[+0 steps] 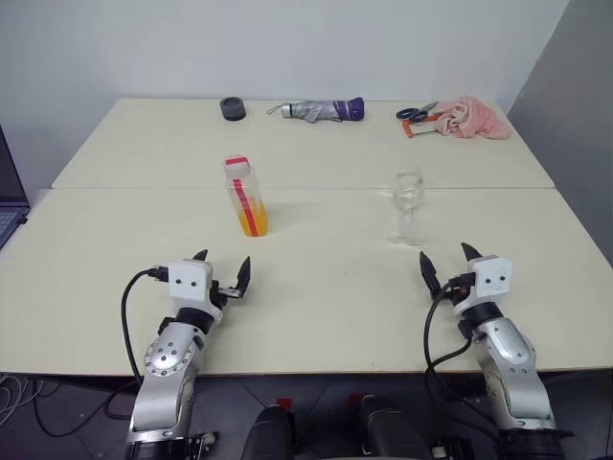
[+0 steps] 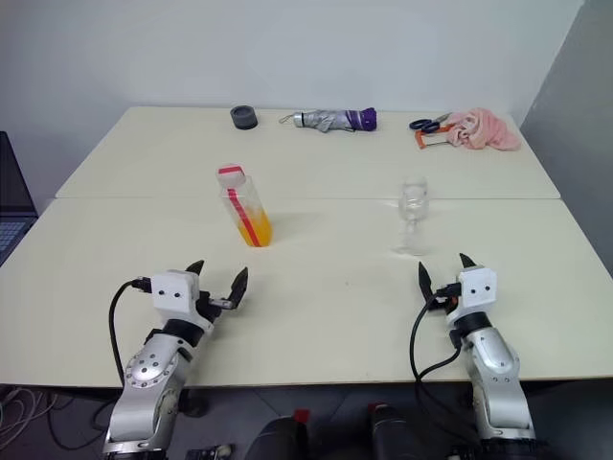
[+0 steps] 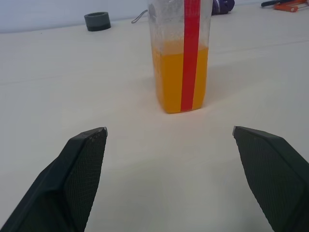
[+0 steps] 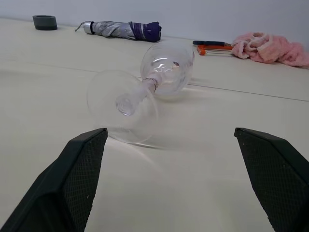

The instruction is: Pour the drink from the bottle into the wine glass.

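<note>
We have started nothing: both the left end effector (image 1: 222, 270) and the right end effector (image 1: 445, 262) are open and empty. The capped bottle (image 1: 245, 196), drink (image 3: 179, 77) inside, stands ahead of the left; the wine glass (image 1: 408, 206) lies empty on its side ahead of the right.

bottle (image 3: 181, 53) top cut off in left wrist view, laptop (image 1: 10, 206) cropped at edge

Left end effector (image 1: 223, 272) and right end effector (image 1: 445, 262) hover, seemingly level, fingers spread wide.

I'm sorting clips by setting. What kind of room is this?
Probably a plain lab or office test room: two bare cream tables pushed together against a blank white wall, with staged odds and ends, a folded umbrella and scissors.
</note>
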You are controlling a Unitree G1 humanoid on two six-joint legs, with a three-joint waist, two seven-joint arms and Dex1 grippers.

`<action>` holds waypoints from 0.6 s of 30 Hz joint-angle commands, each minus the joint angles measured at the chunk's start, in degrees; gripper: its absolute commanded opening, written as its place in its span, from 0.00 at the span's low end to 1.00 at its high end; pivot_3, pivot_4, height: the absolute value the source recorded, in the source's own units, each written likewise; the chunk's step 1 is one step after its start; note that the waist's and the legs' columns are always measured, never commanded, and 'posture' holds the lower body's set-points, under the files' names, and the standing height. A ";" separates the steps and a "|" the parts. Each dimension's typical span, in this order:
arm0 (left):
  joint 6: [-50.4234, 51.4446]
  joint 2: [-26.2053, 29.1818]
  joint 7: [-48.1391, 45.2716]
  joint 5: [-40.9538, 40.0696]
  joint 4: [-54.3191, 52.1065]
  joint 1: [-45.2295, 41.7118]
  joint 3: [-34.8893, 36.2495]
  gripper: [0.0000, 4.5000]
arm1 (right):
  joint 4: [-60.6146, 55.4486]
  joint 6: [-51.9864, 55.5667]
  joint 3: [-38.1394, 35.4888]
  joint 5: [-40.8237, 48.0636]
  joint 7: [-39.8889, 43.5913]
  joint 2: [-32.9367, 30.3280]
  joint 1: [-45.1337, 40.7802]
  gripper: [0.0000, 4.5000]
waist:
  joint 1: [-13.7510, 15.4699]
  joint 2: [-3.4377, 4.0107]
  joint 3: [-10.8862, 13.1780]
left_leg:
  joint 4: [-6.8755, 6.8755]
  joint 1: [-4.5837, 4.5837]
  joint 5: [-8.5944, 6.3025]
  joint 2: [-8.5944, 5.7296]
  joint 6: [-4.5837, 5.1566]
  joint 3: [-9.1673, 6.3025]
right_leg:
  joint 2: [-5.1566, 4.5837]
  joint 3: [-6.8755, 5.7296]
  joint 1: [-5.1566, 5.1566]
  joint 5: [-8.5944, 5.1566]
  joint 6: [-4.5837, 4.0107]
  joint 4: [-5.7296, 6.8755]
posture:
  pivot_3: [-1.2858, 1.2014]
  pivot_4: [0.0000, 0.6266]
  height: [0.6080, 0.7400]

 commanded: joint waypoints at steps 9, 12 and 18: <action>-1.38 -0.78 1.45 -0.84 -1.64 -1.61 2.08 0.99 | -0.99 -1.04 -0.46 0.35 1.20 -0.90 -0.76 1.00 | 0.01 0.00 0.00 | 0.00 0.00 0.00 0.00 0.00 -0.01 | 0.00 0.00 0.00 0.00 0.00 0.00 | 0.52 0.24 1.00; -1.91 -0.54 1.30 -1.04 -1.42 -1.98 2.74 0.99 | -0.94 -1.10 -0.38 0.25 1.36 -0.88 -0.67 1.00 | 0.01 0.00 0.00 | 0.00 0.00 0.00 0.00 0.00 -0.01 | 0.00 0.00 0.00 0.00 0.00 0.00 | 0.52 0.24 1.00; -3.57 -0.11 1.34 0.25 -0.46 -2.61 3.13 0.99 | -0.90 -1.34 -0.17 0.09 1.47 -0.87 -0.77 1.00 | 0.02 0.00 0.00 | 0.00 0.00 0.00 0.00 0.00 -0.01 | 0.00 0.00 0.00 0.00 0.00 0.00 | 0.52 0.24 1.00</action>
